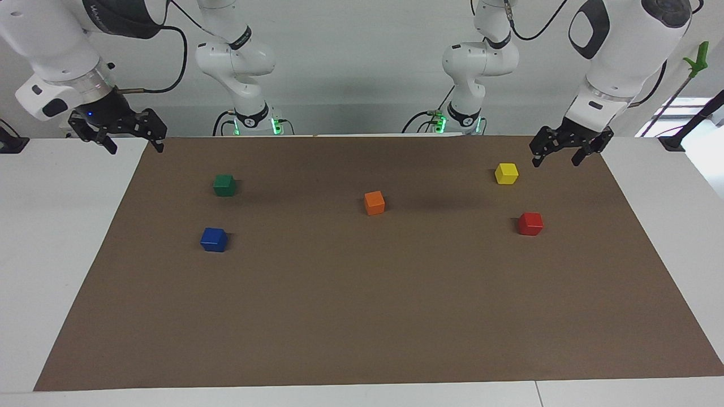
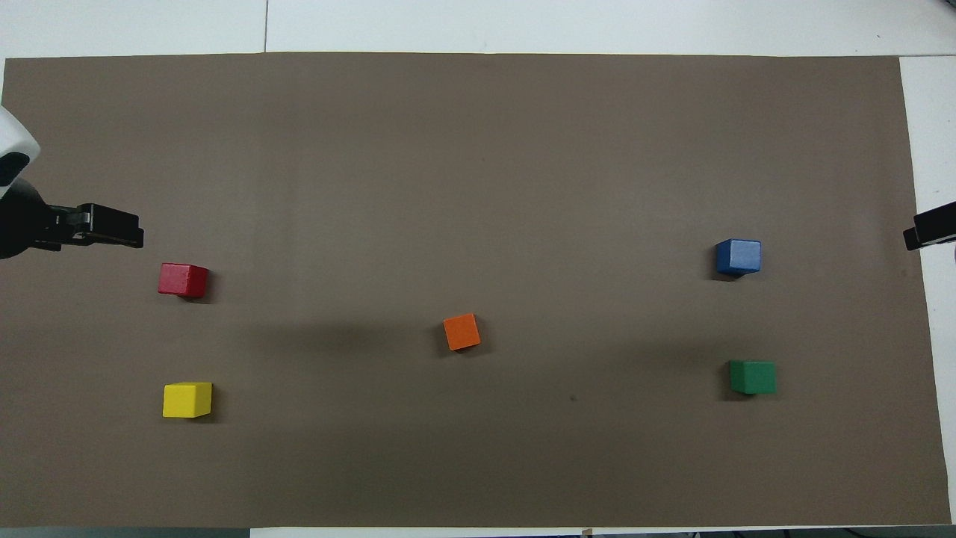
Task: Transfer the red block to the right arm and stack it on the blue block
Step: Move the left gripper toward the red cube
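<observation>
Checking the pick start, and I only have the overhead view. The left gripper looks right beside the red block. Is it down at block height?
Observer: No. The facing view shows the left gripper hanging in the air above the mat, clear of the red block, open and empty.
Operator: And the right gripper? I only get a tip at the frame edge.
Observer: The right gripper is raised over the table by the mat's corner at the right arm's end. It is open and holds nothing, with a small blue light lit at its wrist.
</observation>
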